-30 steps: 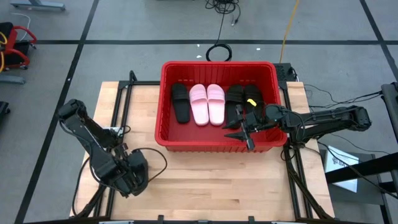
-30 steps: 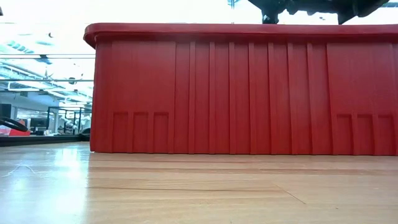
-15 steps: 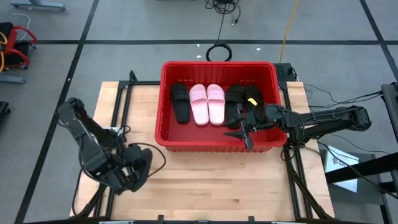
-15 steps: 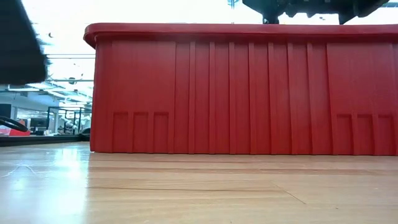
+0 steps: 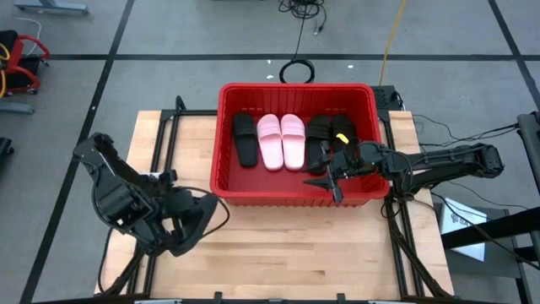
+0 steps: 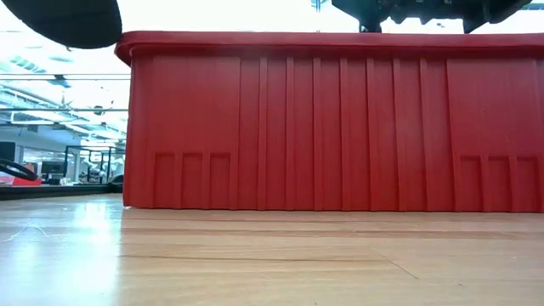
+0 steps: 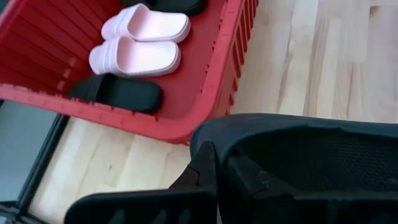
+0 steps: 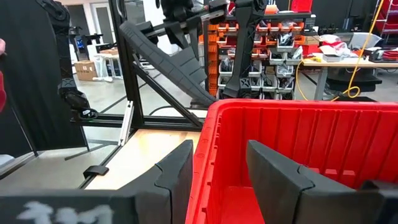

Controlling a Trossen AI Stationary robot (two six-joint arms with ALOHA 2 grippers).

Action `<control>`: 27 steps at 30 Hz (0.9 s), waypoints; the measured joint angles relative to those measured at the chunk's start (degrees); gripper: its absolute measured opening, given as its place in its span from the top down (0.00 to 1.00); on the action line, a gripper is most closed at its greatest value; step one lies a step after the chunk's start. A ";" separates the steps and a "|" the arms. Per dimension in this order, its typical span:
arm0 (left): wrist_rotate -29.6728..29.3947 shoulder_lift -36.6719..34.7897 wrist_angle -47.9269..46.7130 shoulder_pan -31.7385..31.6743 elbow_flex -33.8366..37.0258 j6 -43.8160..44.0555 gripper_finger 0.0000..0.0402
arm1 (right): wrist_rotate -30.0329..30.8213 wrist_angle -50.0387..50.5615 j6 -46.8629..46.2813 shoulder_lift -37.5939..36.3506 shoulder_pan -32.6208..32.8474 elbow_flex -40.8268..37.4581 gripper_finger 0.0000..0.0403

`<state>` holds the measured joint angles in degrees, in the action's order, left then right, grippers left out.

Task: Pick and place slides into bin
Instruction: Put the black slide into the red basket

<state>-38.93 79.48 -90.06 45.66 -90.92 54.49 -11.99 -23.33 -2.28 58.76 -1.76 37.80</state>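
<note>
My left hand (image 5: 181, 226), pinching a black slide (image 7: 292, 155), has lifted off the worktop (image 5: 278, 245) toward the red bin (image 5: 253, 196) at two o'clock. My right hand (image 5: 331, 173) waits spread over its near rim. Five slides lie inside; this is the last.

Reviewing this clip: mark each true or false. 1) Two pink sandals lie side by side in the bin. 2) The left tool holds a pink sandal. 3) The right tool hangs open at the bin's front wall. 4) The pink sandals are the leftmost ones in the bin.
1) True: the pink sandals lie together in the red bin.
2) False: the left tool is shut on a black sandal.
3) True: the right tool straddles that wall, fingers apart.
4) False: another black sandal lies left of them.
</note>
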 joint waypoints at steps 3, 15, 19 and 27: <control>-0.10 0.02 0.06 -1.20 -1.39 -2.64 1.00 | 0.00 0.06 0.00 0.00 0.00 0.00 0.65; -5.61 0.02 0.21 -6.30 -8.72 -15.52 1.00 | 0.00 0.07 0.15 0.00 0.00 0.00 0.65; -7.47 0.00 0.33 -7.92 -12.56 -20.64 1.00 | -0.02 0.07 0.61 0.00 0.00 0.00 0.65; -9.42 0.04 3.14 -15.17 -14.63 -35.39 1.00 | -0.01 0.04 1.33 0.00 0.00 0.00 0.65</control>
<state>-48.35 79.53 -86.93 30.50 -105.55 19.10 -12.00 -23.29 -0.96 58.76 -1.76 37.80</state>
